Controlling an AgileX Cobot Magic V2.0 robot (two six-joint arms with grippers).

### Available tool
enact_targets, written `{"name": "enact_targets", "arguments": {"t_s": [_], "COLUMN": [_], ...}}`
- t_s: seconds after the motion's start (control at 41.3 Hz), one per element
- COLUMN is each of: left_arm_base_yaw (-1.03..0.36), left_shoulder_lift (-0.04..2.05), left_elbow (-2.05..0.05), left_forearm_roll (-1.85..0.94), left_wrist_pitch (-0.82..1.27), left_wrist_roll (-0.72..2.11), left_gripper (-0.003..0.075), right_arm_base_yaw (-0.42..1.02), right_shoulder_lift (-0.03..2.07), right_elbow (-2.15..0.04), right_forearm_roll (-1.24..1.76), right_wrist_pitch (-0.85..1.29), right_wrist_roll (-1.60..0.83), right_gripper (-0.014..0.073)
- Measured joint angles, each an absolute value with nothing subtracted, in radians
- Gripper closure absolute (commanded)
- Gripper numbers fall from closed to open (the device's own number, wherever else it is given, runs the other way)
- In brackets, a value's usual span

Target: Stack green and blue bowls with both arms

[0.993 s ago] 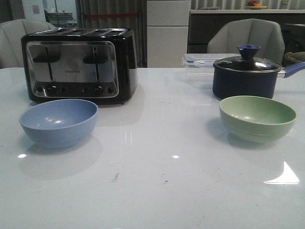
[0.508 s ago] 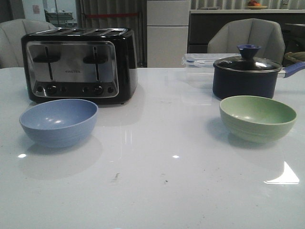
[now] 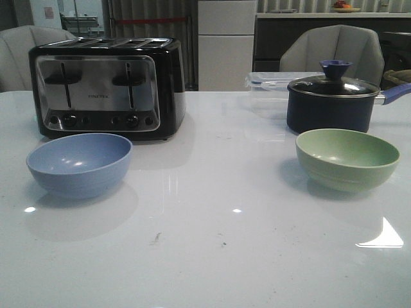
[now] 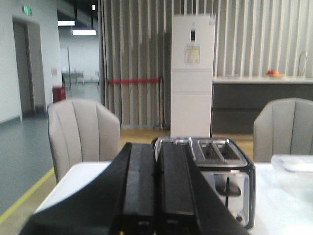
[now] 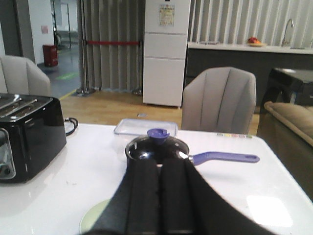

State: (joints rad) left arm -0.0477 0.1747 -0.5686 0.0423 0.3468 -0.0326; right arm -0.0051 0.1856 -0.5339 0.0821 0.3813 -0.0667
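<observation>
**Front view: two bowls waiting, both arms yet to reach**

Front view is showing the blue bowl (image 3: pixel 79 163) sitting on the white table (image 3: pixel 212 256) toward the robot's left, just in front of the black toaster (image 3: pixel 106 86). The green bowl (image 3: pixel 347 158) is resting well apart on the right, just in front of the dark navy pot (image 3: pixel 332 101), with a clear plastic container (image 3: pixel 273 79) lying behind. Neither arm is appearing in this view, so the stacking looks not yet begun.

Each wrist camera is showing its own claw with the two fingers pressed together: the left claw (image 4: pixel 157 193) is closed on nothing and looking out over the toaster, and the right claw (image 5: pixel 158 198) is likewise closed and empty, with a sliver of the green bowl's rim showing beside it.

To do the reach well, each claw is probably needing to open before descending, then take a bowl by the near rim, one finger inside and one outside. The right arm should be minding the pot close behind the green bowl, and the left arm the toaster.
</observation>
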Motion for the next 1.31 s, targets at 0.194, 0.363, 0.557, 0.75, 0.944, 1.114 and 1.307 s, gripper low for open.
{"name": "enact_targets", "arguments": {"t_s": [0.194,0.363,0.557,0.75,0.944,1.114,1.307], "left_arm_base_yaw": [-0.048,-0.048,-0.048,-0.048,-0.048,-0.048,-0.048], "left_shoulder_lift": [0.327,0.433,0.515,0.549,0.551,0.551,0.551], "left_elbow": [-0.650,-0.650,-0.638,-0.621,-0.621,-0.621,-0.621], "left_forearm_roll": [0.042,0.040,0.032,0.032,0.032,0.032,0.032], "left_wrist_pitch": [0.528,0.640,0.680,0.686,0.682,0.676,0.675], "left_wrist_roll": [-0.033,-0.033,-0.033,-0.033,-0.033,-0.033,-0.033], "left_gripper": [0.0627,0.0627,0.0627,0.0529,0.0239,0.0232,0.0232], "right_arm_base_yaw": [-0.005,-0.005,-0.005,-0.005,-0.005,-0.005,-0.023], "right_shoulder_lift": [0.328,0.445,0.571,0.686,0.820,0.976,1.213], "right_elbow": [-0.607,-0.607,-0.607,-0.607,-0.607,-0.645,-0.776], "right_forearm_roll": [0.082,0.080,0.080,0.078,0.093,0.117,0.153], "right_wrist_pitch": [0.505,0.582,0.602,0.613,0.600,0.575,0.563], "right_wrist_roll": [-0.067,-0.067,-0.067,-0.067,-0.067,-0.067,-0.067], "right_gripper": [0.0538,0.0538,0.0533,0.0253,0.0044,0.0044,0.0044]}}
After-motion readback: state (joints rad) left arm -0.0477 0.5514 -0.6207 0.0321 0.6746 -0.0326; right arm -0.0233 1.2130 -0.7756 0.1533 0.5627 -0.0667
